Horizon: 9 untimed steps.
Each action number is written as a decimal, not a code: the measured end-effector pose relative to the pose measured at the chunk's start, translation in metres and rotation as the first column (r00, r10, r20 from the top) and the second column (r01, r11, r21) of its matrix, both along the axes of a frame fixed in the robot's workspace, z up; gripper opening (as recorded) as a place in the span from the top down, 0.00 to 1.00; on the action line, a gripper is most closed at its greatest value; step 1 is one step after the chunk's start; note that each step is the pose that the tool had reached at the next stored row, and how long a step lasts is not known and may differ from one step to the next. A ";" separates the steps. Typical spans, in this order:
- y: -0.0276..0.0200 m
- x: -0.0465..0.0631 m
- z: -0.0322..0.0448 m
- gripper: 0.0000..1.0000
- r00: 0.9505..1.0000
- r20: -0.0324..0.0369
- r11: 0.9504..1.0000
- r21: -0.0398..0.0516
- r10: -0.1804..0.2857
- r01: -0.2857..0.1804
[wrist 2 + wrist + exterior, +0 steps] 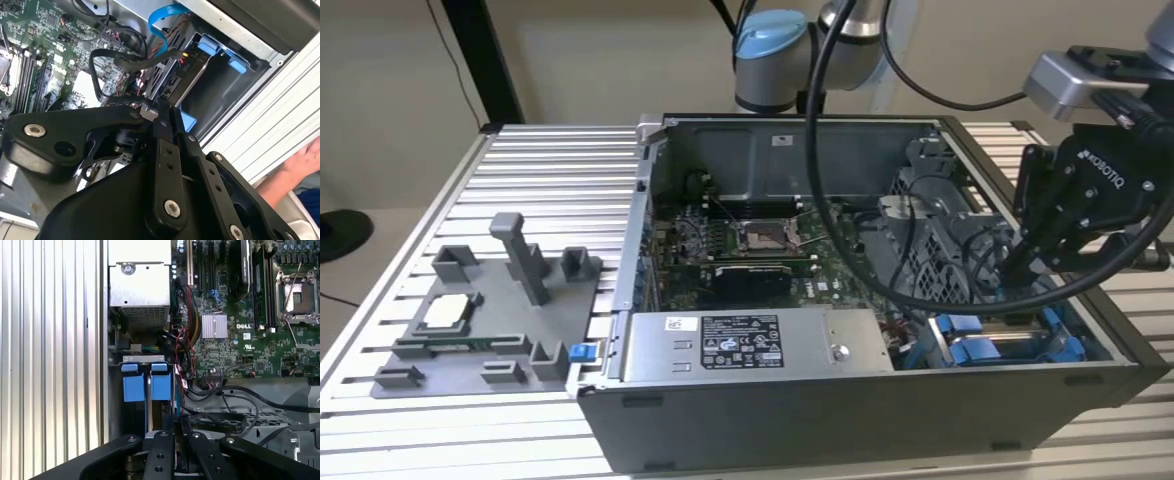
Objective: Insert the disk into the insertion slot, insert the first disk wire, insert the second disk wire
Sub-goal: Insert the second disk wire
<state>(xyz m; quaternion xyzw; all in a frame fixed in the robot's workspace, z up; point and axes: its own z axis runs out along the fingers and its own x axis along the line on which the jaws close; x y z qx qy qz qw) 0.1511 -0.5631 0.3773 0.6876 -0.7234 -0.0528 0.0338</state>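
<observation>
Where the open grey sheet-metal computer case [854, 420] meets its corner on the exterior view's right, the black pincer [1017, 272] reaches down into the drive bay. The flat silver-metal disk [182, 70] in its bright blue plastic carrier sits inside the grey sheet-metal insertion slot [220, 87], just beyond the pincer [167, 107] tips. In both wrist views the pincer [181, 422] is clenched to a narrow slit; whether anything is pinched in it cannot be told.

The disk's long axis runs along the near case wall toward the power supply. Its connector end faces the pincer and the board, and its blue carrier tabs [146, 382] lie at both ends.

A looped black wire [107, 55] arches over the board and comes down at the pincer tips, beside the disk's connector end. A flat blue cable [160, 17] curls above the slot, and a bundle of red and black wires [182, 347] crowds the gap between slot and board — the nearest obstructions.

The grey power supply box with a black-and-white label [761, 345] stands next to the slot along the same wall. The case rests on a ribbed aluminium counter [547, 190] that also carries a grey plastic fixture [494, 300], well apart. A person's hand [302, 160] rests outside the case.
</observation>
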 end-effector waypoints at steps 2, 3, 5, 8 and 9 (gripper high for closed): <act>0.0000 -0.001 0.0000 1.00 1.000 0.000 1.000 0.000 0.000 0.000; 0.0000 -0.001 0.0000 1.00 1.000 0.000 1.000 0.000 0.000 0.000; 0.0000 -0.002 0.0000 1.00 1.000 0.000 1.000 0.000 0.000 0.000; 0.0000 -0.003 0.0000 1.00 1.000 0.000 1.000 0.000 0.000 0.000; 0.0000 -0.004 -0.0001 1.00 1.000 0.000 1.000 0.000 0.000 0.000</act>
